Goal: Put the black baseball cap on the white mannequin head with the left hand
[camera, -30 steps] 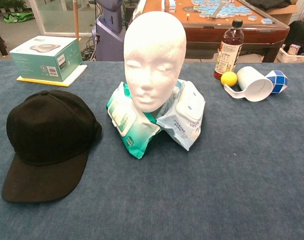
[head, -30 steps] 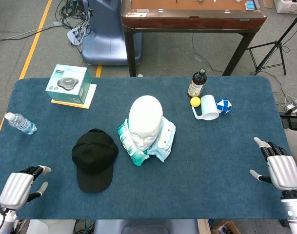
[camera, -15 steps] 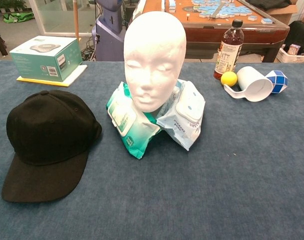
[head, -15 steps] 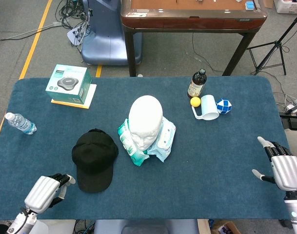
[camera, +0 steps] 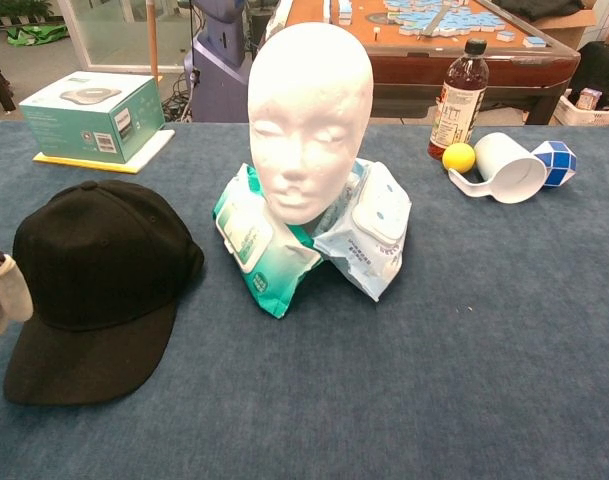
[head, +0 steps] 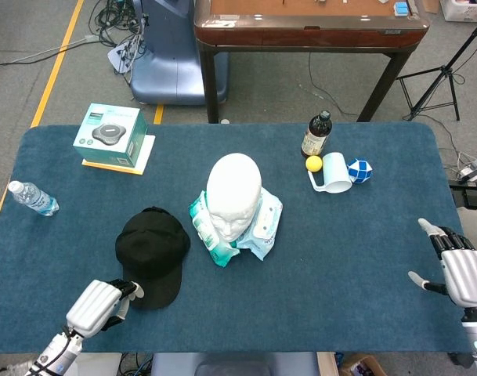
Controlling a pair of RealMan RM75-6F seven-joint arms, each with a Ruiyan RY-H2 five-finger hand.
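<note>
The black baseball cap [head: 152, 254] [camera: 99, 270] lies flat on the blue table, brim toward the front edge. To its right stands the white mannequin head [head: 233, 193] [camera: 310, 110], upright and bare. My left hand [head: 100, 305] [camera: 2, 292] is low at the table's front, just left of the cap's brim, fingers loosely curled and holding nothing; whether the fingertips touch the brim is unclear. My right hand [head: 460, 270] hovers open at the far right edge, away from everything.
Wet-wipe packs [head: 254, 231] lie around the mannequin's base. A boxed device [head: 109, 135] and a water bottle [head: 33, 198] sit at the left. A dark bottle [head: 316, 135], yellow ball [head: 313, 163], white mug [head: 334, 174] and blue-white puzzle ball [head: 361, 170] are at the back right.
My left hand has moved right along the front edge, from the table's left corner to beside the cap's brim. The right hand has barely moved.
</note>
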